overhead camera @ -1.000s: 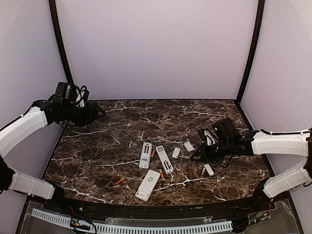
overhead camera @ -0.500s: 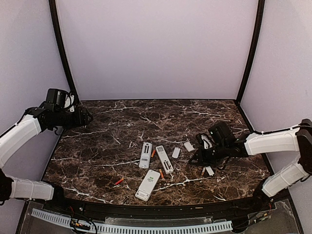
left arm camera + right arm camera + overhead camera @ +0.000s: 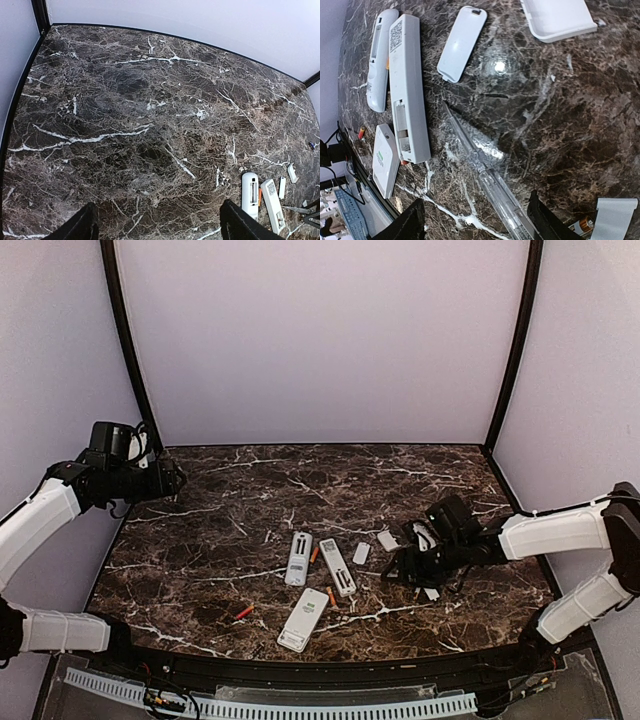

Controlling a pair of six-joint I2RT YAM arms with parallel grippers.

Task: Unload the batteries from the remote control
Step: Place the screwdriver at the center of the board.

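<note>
- The counter [image 3: 200, 540] is glossy, dark brown marbled stone threaded with thin white veins. Its near edge curves and has a black trim.
- Plain, pale lilac walls [image 3: 320, 340] close it in on three sides, with black posts [image 3: 125, 340] rising at the back corners.
- Three remotes [image 3: 337, 567] lie at lower centre of the top view. They are long slabs of matte white plastic with rounded ends. Two lie side by side and the third lies below them at an angle.
- In the right wrist view the longest remote shows an uncovered bay near its lower end.
- The batteries [image 3: 243, 612] lie loose on the counter as tiny orange cylinders. One is left of the lowest remote, one is between the upper pair, and one is by the lowest remote's upper end.
- A coppery battery sits at the bottom right of the right wrist view, just beside a grey plate [image 3: 615, 215].
- White covers [image 3: 461, 42], flat rounded rectangles, lie right of the remotes.
- A slim clear tool [image 3: 480, 160] with a pointed tip lies flat on the stone. It runs diagonally down into the gap between the right jaws.
- The right jaws are spread wide, low over the counter just right of the remotes. They grip nothing, though I cannot tell whether one finger brushes the tool.
- The left jaws are spread wide and empty, at the left edge of the top view, well apart from the remotes.
</note>
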